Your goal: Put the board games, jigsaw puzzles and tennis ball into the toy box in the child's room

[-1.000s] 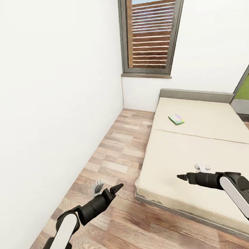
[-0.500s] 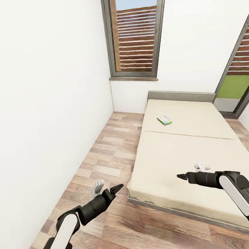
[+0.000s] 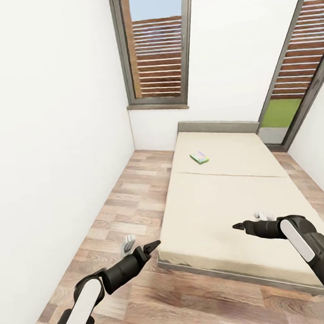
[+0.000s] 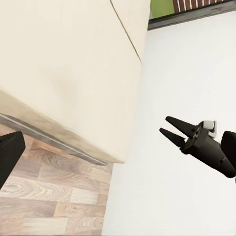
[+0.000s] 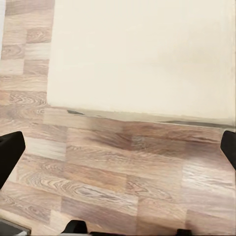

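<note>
White-walled child's room, wood-plank floor. Approach step: one small green-edged board game lies on the cream bed at twelve o'clock, well apart from both empty grippers (left, right), jaws open. Next: drive closer.

We see a home bedroom: a low cream bed, wood-plank floor, white walls, tall slatted window.

The head camera looks forward and down over the bed toward the window wall. Both wrist cameras sit closer, sharing the bed's near edge and wood floor.
</note>
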Available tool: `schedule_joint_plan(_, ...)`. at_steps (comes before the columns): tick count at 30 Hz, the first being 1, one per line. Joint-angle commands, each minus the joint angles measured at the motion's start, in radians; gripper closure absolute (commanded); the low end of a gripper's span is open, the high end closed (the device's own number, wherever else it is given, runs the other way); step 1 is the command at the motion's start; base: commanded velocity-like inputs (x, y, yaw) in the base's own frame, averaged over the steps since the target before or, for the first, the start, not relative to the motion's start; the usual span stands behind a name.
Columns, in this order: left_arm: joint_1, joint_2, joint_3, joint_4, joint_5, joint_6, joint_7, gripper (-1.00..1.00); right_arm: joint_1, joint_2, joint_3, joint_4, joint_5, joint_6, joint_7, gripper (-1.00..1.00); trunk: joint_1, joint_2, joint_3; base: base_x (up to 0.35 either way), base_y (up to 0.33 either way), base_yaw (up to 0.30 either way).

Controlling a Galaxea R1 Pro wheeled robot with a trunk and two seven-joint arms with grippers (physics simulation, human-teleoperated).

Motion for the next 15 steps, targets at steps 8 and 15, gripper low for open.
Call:
schedule_joint_plan(8, -0.001, 0.0, 0.001, 0.014, 0.001, 0.002, -0.002, -1.0, -0.048, 0.029, 0.034, 0.106, 0.011, -0.002, 0.01, -1.0, 0.001, -0.002, 0.008, 0.0, 0.0, -0.207)
schedule_joint_plan(15, -0.001, 0.0, 0.002, 0.021, 0.002, 0.002, -0.002, -1.0, -0.061, 0.046, 0.066, 0.138, 0.012, -0.004, 0.01, -1.0, 0.001, -0.002, 0.017, 0.0, 0.0, -0.207)
